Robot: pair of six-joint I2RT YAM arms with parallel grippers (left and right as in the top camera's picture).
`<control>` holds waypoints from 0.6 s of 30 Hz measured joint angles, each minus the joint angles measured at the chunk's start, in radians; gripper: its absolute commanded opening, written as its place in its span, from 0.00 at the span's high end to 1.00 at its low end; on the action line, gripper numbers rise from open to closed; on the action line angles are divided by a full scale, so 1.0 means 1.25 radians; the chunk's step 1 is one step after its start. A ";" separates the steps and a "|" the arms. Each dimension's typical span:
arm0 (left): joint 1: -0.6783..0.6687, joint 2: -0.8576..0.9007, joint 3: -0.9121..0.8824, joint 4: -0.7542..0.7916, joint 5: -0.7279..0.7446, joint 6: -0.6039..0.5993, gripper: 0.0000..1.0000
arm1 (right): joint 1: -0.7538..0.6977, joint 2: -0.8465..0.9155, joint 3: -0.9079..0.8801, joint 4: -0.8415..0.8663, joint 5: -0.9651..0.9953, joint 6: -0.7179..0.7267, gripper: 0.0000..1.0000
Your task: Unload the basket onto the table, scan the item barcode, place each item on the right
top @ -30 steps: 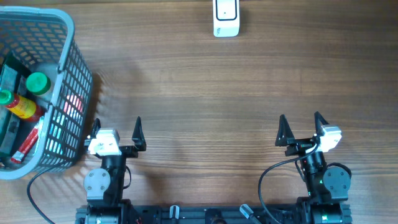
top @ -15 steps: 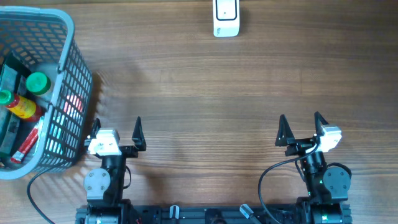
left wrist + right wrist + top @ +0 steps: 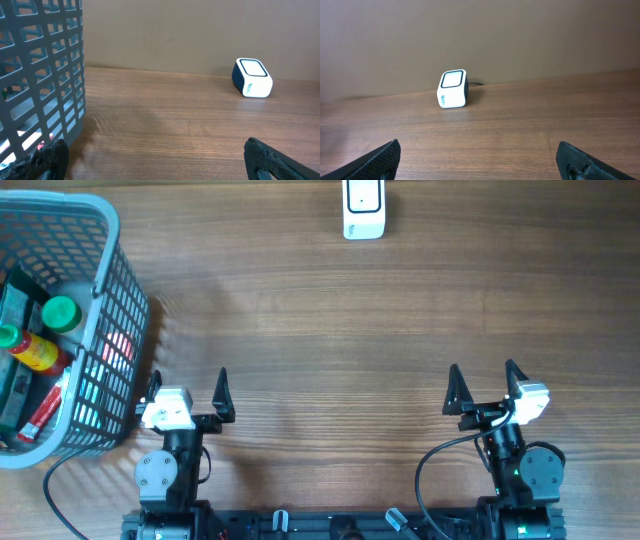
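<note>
Wood-grain table (image 3: pixel 320 320), matte, plank lines running side to side; plain tan wall (image 3: pixel 480 30) behind. Far left: grey plastic lattice basket (image 3: pixel 112 330), items inside it, among them green-capped bottle (image 3: pixel 60 312) and red bottle (image 3: pixel 38 352). My left gripper (image 3: pixel 188 378) sat just beside basket wall, fingers spread wide, holding nothing. White rounded-cube scanner (image 3: pixel 363 210) at far edge, centre, wide run of board before it. My right gripper (image 3: pixel 482 370) spread wide too, empty, well apart from scanner.

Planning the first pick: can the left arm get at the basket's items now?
Probably yes: the open left gripper sits beside the basket, whose top is uncovered; it must clear the wall.
</note>
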 measured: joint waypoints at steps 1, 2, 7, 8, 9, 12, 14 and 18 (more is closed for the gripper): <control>0.000 0.000 0.000 0.000 0.000 0.000 0.00 | 0.000 0.000 0.000 0.000 0.000 0.000 0.00; 0.000 0.000 0.000 0.000 0.000 0.000 0.00 | 0.000 0.000 0.000 0.000 0.000 0.000 0.00; 0.000 0.000 0.000 0.007 -0.001 0.000 0.00 | 0.000 0.000 0.000 0.000 0.000 0.000 0.01; 0.000 0.000 0.000 0.009 -0.004 0.000 0.00 | 0.000 0.000 0.000 0.000 0.000 0.000 0.00; 0.000 0.000 0.000 0.008 -0.008 0.000 0.00 | 0.000 0.000 0.000 0.000 0.000 0.000 0.00; 0.000 0.000 0.000 0.008 -0.015 0.000 0.00 | 0.000 0.000 0.000 0.000 0.000 0.000 0.00; 0.000 0.000 0.000 0.008 -0.016 0.000 0.00 | 0.000 0.000 0.000 0.000 0.000 0.000 0.00; 0.000 0.000 0.000 0.008 -0.029 0.000 0.00 | 0.000 0.000 0.000 0.000 0.000 0.000 0.00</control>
